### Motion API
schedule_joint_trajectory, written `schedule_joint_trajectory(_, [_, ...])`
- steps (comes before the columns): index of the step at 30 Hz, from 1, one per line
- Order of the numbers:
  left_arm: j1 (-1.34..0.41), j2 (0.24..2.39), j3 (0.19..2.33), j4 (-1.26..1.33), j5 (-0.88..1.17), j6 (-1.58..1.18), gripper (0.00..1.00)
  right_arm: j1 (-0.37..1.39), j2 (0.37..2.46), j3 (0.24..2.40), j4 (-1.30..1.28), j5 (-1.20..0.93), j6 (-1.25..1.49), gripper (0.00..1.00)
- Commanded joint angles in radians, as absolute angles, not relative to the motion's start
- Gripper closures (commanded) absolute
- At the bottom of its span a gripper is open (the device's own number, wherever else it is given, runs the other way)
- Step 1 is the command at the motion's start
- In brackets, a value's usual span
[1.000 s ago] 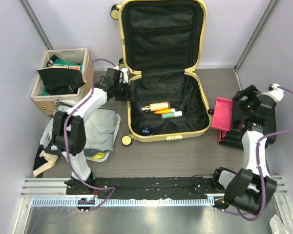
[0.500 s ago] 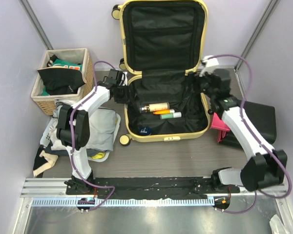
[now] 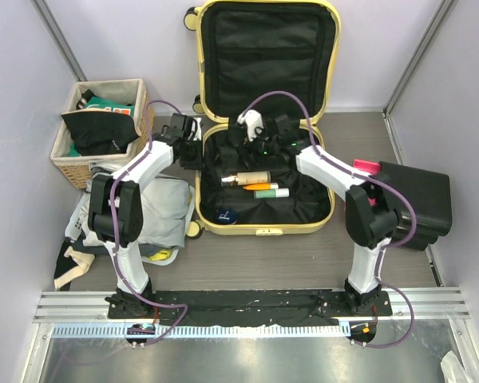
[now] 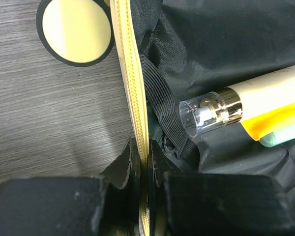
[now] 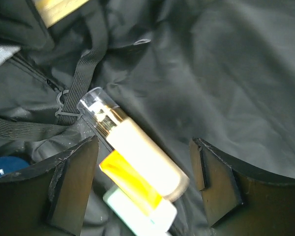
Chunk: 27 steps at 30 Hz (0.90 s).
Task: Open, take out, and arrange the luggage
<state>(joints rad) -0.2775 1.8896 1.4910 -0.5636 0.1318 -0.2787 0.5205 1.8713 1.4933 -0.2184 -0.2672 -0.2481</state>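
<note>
The luggage (image 3: 239, 230) lies open in the middle of the table (image 3: 303, 263). Its lid stands up at 12 o'clock and the lower shell lies flat toward the arms. The left gripper (image 4: 143, 157) is pinched tight on the yellow zipper rim at the shell's 9 o'clock side, one finger outside and one inside the lining. That arm seems busy with keeping the shell steady.

The right gripper (image 5: 143, 147) hangs inside the shell with its jaws wide apart, holding nothing. Directly under it lies the cream bottle (image 5: 142, 160) with a clear cap. Against the bottle, on its 6 o'clock side in the overhead view, lie an orange tube (image 3: 263, 186) and a green tube (image 3: 276, 192), all three side by side.

What matters for the next move, I think, is the angle. In the right wrist view the bottle's long axis runs from about 10 o'clock, where the cap is, down to about 4 o'clock, while the two fingers stand at 9 and 3. So the closing line crosses the bottle slanted, not square to it. The right arm is clearly the nearer one, and it is free. I expect it needs a small turn of the wrist before going down. Otherwise the round bottle may roll away, or the orange tube may be caught in the same grip.
</note>
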Motion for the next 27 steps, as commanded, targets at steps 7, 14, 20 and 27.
schedule_joint_trajectory(7, [-0.236, 1.832, 1.494, -0.578, 0.107, -0.218, 1.00, 0.615, 2.019, 1.608, -0.336, -0.284, -0.459, 0.19])
schedule_joint_trajectory(14, [-0.236, 1.830, 1.497, -0.580, 0.121, -0.224, 1.00, 0.634, 2.063, 1.519, -0.229, -0.163, -0.537, 0.19])
schedule_joint_trajectory(20, [-0.235, 1.830, 1.500, -0.584, 0.123, -0.224, 1.00, 0.635, 2.103, 1.503, -0.178, -0.077, -0.604, 0.26])
schedule_joint_trajectory(27, [-0.236, 1.825, 1.499, -0.583, 0.127, -0.225, 1.00, 0.635, 2.163, 1.508, -0.117, 0.022, -0.620, 0.42])
